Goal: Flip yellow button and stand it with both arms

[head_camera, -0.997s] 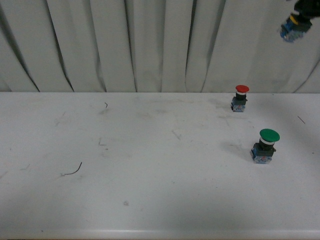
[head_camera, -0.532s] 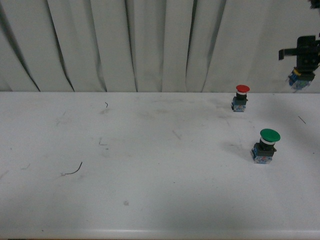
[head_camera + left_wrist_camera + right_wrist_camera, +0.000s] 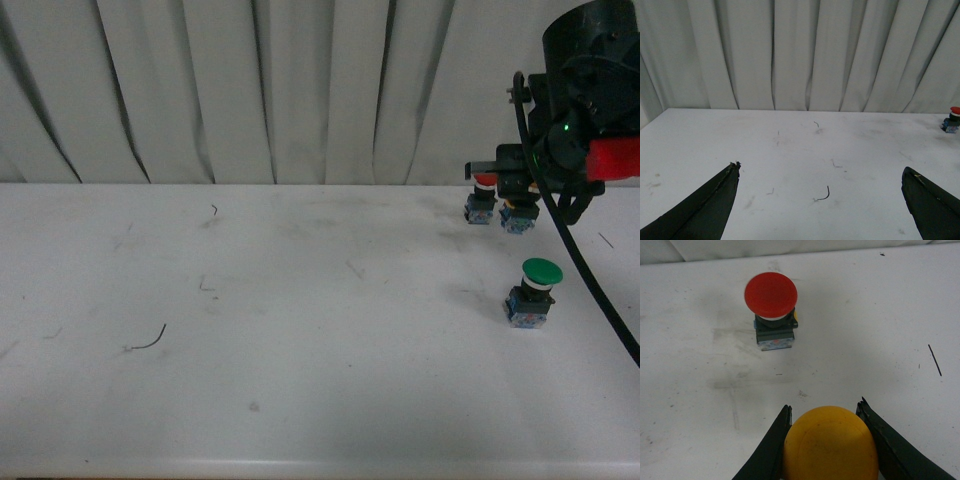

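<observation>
Yellow button [image 3: 830,445] is pinched at its round cap by the right gripper [image 3: 824,406]; one black finger [image 3: 771,450] presses on each side of it. In the front view this button hangs with its cap up under the right arm [image 3: 590,90], near the far right corner of the bench [image 3: 300,300], just beside the red button [image 3: 771,295]. I cannot tell if its blue block touches the bench surface. The green button [image 3: 535,290] stands upright closer to the front edge, also near the right edge and apart from the other two. The left gripper [image 3: 821,167] has its fingers spread wide. A thin dark wire scrap [image 3: 148,342] lies toward the left edge. A white pleated curtain [image 3: 300,90] hangs behind the far edge.
</observation>
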`<state>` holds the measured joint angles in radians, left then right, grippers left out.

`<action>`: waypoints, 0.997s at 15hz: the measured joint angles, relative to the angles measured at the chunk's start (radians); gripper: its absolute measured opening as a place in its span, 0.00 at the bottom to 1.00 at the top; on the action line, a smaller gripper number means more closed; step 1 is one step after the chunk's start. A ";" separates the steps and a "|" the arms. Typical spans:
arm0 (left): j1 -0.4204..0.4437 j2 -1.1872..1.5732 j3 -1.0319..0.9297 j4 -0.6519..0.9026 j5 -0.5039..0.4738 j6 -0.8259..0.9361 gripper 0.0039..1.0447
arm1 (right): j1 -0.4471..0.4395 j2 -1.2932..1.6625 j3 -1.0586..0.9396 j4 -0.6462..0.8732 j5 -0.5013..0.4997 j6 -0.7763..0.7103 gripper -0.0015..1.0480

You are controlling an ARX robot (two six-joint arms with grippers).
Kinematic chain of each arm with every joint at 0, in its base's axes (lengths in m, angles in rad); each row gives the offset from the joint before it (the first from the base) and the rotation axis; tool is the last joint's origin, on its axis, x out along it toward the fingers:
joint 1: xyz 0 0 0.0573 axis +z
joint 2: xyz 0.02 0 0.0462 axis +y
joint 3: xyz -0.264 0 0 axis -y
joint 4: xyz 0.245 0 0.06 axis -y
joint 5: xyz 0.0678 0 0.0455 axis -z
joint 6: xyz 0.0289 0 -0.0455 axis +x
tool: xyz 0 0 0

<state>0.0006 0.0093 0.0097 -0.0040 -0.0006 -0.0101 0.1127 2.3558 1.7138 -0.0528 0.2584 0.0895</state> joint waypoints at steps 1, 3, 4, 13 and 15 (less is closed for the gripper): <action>0.000 0.000 0.000 0.000 0.000 0.000 0.94 | -0.002 0.026 0.015 -0.003 0.003 0.016 0.34; 0.000 0.000 0.000 0.000 0.000 0.000 0.94 | -0.003 0.051 0.025 -0.009 0.007 0.027 0.34; 0.000 0.000 0.000 0.000 0.000 0.000 0.94 | -0.003 0.058 0.025 -0.003 0.006 0.027 0.34; 0.000 0.000 0.000 0.000 0.000 0.000 0.94 | 0.031 0.116 0.069 -0.007 0.025 0.025 0.34; 0.000 0.000 0.000 0.000 0.000 0.000 0.94 | 0.038 0.116 0.071 -0.011 0.047 0.021 0.34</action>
<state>0.0006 0.0093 0.0097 -0.0036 -0.0006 -0.0105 0.1505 2.4714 1.7851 -0.0635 0.3050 0.1108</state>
